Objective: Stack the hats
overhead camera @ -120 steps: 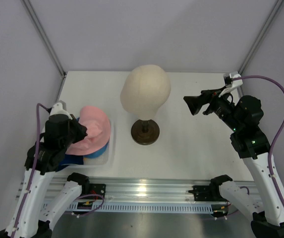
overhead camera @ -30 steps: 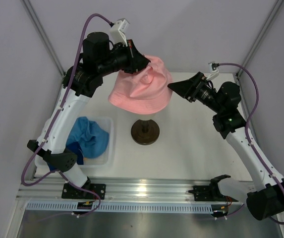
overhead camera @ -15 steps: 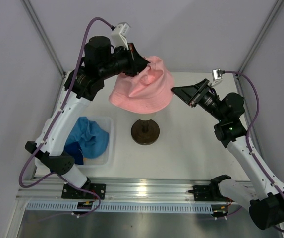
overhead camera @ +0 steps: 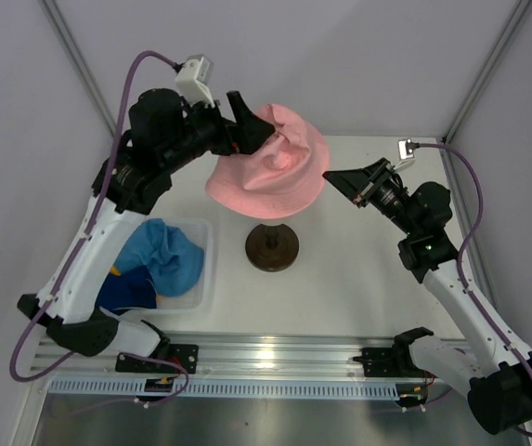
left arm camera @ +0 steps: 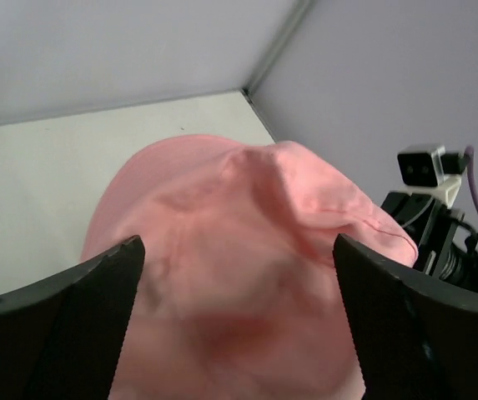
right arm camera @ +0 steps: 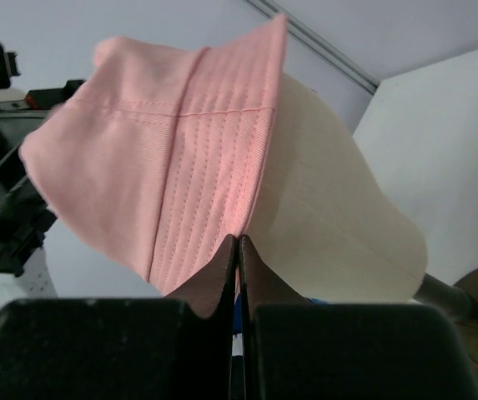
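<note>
The pink hat (overhead camera: 270, 172) sits crumpled over the beige head form (right arm camera: 339, 217), which it covers from above. My left gripper (overhead camera: 250, 132) hovers open at the hat's upper left side, with the crown (left arm camera: 247, 250) between its spread fingers (left arm camera: 88, 300) but not gripped. My right gripper (right arm camera: 238, 243) is shut on the pink hat's brim (right arm camera: 213, 167) at the right side (overhead camera: 329, 175). A light blue hat (overhead camera: 165, 255) lies in the clear tray (overhead camera: 206, 279) over a dark navy hat (overhead camera: 122, 293), with a bit of yellow (overhead camera: 115, 272) showing between them.
The head form's dark brown round base (overhead camera: 272, 247) stands mid-table. The tray sits at the front left. Grey enclosure walls and metal corner posts (overhead camera: 80, 65) stand close behind both arms.
My left gripper has opened, released the pink hat and drawn back slightly left. My right gripper has moved in and shut on the hat's brim.
</note>
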